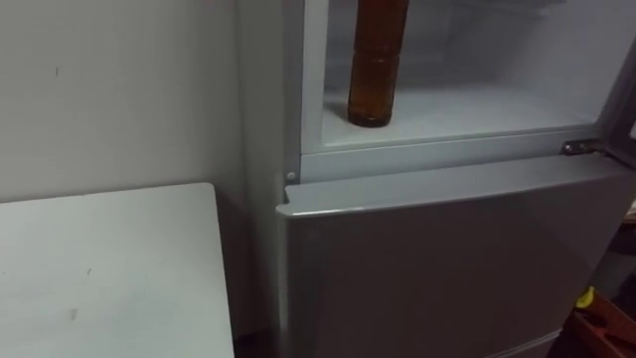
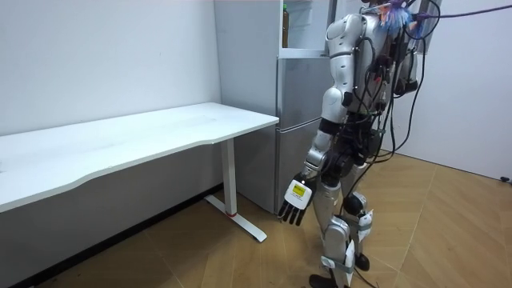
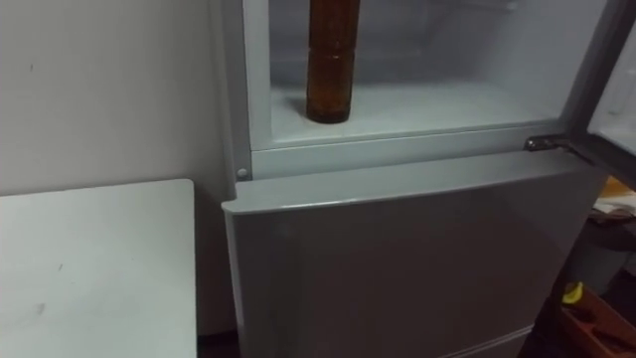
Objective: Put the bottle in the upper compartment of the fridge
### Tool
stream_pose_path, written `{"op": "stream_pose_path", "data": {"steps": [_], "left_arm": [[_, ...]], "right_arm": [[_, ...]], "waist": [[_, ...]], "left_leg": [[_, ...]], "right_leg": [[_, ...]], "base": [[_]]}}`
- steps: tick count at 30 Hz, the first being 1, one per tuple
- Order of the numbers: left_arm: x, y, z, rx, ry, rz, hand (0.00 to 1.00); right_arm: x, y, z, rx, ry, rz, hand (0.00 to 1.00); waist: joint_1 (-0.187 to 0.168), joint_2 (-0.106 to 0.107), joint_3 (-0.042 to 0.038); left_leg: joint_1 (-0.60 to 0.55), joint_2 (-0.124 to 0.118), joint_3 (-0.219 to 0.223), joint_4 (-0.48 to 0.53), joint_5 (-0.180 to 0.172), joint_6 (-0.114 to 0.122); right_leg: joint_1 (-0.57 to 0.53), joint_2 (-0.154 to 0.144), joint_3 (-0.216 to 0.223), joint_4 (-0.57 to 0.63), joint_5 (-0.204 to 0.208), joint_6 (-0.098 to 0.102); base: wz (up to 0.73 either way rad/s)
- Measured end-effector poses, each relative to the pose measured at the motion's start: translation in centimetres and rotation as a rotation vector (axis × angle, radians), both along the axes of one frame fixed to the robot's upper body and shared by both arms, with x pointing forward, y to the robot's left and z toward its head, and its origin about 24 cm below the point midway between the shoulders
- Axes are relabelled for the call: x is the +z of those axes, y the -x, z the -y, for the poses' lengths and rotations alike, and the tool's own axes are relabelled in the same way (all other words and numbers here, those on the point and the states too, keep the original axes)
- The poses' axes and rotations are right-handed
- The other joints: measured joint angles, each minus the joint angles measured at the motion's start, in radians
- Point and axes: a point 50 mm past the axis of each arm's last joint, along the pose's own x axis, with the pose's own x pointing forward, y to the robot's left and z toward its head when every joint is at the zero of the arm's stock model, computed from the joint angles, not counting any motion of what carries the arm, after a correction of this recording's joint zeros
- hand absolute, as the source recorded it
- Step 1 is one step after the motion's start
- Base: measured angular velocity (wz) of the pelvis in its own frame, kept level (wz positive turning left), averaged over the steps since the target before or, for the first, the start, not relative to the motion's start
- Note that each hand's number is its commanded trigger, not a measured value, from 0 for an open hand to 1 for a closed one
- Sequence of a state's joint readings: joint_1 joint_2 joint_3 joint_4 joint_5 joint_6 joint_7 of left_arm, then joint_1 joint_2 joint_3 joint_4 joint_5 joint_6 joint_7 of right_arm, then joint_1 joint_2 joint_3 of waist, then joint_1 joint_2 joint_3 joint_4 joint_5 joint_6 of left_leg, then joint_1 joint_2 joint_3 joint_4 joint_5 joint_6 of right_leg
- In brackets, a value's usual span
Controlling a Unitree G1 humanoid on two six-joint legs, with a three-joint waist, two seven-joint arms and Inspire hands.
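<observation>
A brown bottle stands upright on the white floor of the upper fridge compartment, near its left wall; its top is cut off by the picture's edge. The compartment is open. In the room view I stand close in front of the grey fridge. My left hand hangs at my side with straight fingers, holding nothing.
The lower fridge door is closed. A white table stands just left of the fridge against the wall. A metal hinge sits at the compartment's right corner. Some orange and yellow things lie on the floor at lower right.
</observation>
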State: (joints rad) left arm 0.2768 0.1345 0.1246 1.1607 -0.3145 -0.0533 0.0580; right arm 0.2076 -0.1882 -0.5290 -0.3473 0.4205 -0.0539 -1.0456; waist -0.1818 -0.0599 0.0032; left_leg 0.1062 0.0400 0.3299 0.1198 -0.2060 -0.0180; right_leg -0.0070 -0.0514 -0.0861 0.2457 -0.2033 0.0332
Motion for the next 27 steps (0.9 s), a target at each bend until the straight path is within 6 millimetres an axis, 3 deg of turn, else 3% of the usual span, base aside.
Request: {"op": "stream_pose_path", "data": {"steps": [16,21,27], "left_arm": [[-0.1,-0.8,0.7,-0.069,0.009,0.016,0.00],[-0.2,-0.9,1.0,-0.073,0.024,0.016,0.00],[-0.3,-0.8,1.1,-0.087,0.025,0.017,0.00]], "right_arm": [[-0.1,-1.8,-2.6,0.122,0.052,-0.036,0.00],[0.0,-2.4,-3.9,0.186,0.078,-0.031,0.00],[-0.1,-2.9,-5.0,0.240,0.092,-0.013,0.00]], "waist": [[0.042,0.013,-0.0049],[0.050,0.024,-0.0119],[0.054,0.028,-0.0108]], "left_leg": [[-0.010,0.000,-0.004,0.009,0.000,0.000],[-0.010,0.000,-0.005,0.009,0.000,0.000],[-0.008,0.000,-0.006,0.012,0.000,0.000]], "right_leg": [[-0.017,0.000,-0.001,0.010,0.002,-0.003],[-0.011,0.000,-0.003,0.009,0.004,-0.003],[-0.005,0.000,-0.003,-0.008,0.005,-0.001]], "base": [[-0.04],[0.01],[0.00]]}}
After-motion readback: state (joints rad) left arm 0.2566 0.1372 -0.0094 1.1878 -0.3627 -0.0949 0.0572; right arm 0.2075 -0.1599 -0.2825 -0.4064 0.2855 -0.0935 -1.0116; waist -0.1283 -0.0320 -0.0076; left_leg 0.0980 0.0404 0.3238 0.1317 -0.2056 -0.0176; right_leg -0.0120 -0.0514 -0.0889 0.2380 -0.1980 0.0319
